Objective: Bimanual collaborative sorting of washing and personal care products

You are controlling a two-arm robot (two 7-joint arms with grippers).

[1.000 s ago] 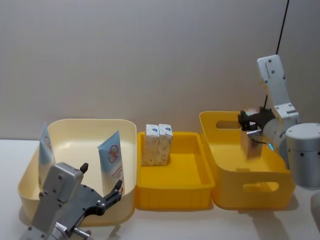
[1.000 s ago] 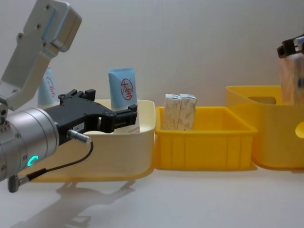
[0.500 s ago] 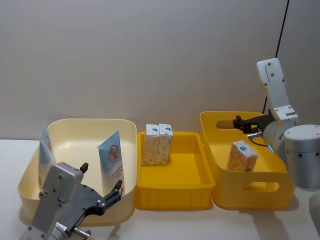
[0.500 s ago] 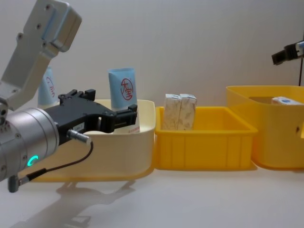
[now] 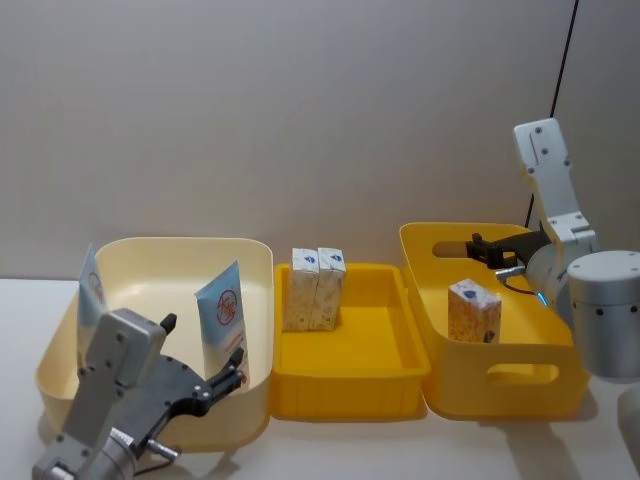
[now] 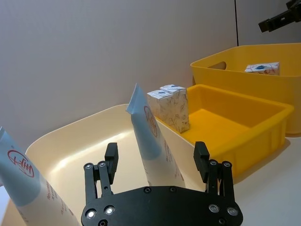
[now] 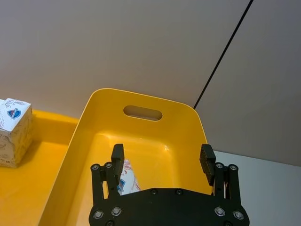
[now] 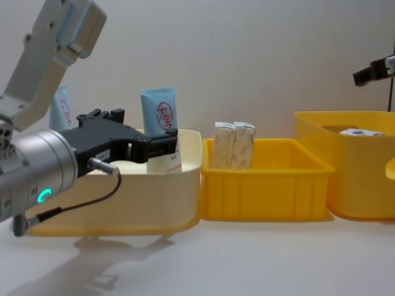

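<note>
Left gripper [image 6: 156,151], jaws apart, faces the leaning tube [image 5: 222,318] in the cream bin [image 5: 170,243] at the left end of the bench [image 8: 247,259], seemingly lining up a grasp. Right gripper [image 7: 162,151], jaws apart and empty, hovers over the deep yellow bin [image 5: 480,378] at the right end, where one box [image 5: 474,311] stands.

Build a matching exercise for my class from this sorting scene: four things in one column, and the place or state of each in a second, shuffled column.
Column 1
1. squeeze tubes
2. pair of boxes
3. lone box
4. right pincer

Column 2
A. side by side in the shallow yellow tray, in the middle
B. open, above the deep yellow bin
C. propped up inside the cream bin
D. inside the deep yellow bin, on the robot's right

Pairs: 1-C, 2-A, 3-D, 4-B
</note>
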